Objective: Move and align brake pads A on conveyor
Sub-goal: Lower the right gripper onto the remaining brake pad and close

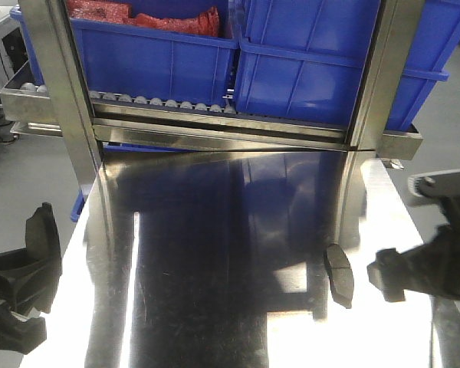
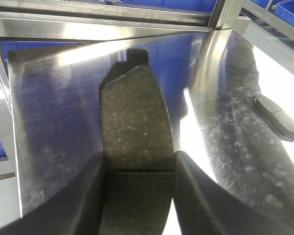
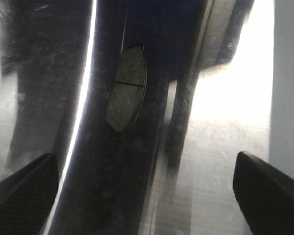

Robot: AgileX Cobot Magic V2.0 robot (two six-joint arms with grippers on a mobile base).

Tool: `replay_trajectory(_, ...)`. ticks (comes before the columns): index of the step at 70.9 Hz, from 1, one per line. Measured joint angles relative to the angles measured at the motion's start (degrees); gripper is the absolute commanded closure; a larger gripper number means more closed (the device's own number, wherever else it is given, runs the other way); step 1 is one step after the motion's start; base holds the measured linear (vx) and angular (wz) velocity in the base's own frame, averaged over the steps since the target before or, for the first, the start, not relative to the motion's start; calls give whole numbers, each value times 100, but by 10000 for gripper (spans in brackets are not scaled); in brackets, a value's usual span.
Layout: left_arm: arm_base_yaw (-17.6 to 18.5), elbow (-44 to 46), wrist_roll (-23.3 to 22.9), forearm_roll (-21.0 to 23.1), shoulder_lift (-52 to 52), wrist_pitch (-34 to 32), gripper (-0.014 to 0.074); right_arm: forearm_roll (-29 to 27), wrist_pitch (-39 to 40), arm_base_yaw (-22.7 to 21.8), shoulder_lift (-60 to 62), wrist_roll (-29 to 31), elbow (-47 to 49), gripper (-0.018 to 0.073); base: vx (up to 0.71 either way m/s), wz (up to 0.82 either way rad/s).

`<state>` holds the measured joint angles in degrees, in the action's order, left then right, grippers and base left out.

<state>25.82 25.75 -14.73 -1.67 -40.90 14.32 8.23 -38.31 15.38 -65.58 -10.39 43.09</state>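
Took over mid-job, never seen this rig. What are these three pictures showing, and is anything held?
A two-armed robot, each arm ending in a two-finger gripper. The wide picture looks forward over a steel table to a roller rack with blue bins. The other two come from wrist cameras. The left gripper holds one brake pad, gritty face to its camera. A second brake pad lies loose on the table, ahead of the open right gripper. The steel table is the conveyor.

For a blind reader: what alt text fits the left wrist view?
The left gripper's jaws clamp a gritty brake pad, friction face toward camera, above the shiny steel table. A second pad lies on it at right.
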Motion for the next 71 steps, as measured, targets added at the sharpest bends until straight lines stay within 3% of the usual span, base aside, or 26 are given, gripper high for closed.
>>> replay_trajectory(35,0,0,0,0,0,0,388,-495,-693,0,-3491,-119,2196,-60,0,0)
replay_trajectory(71,0,0,0,0,0,-4,388,-481,-714,0,-4381,-138,2554,-2,0,0)
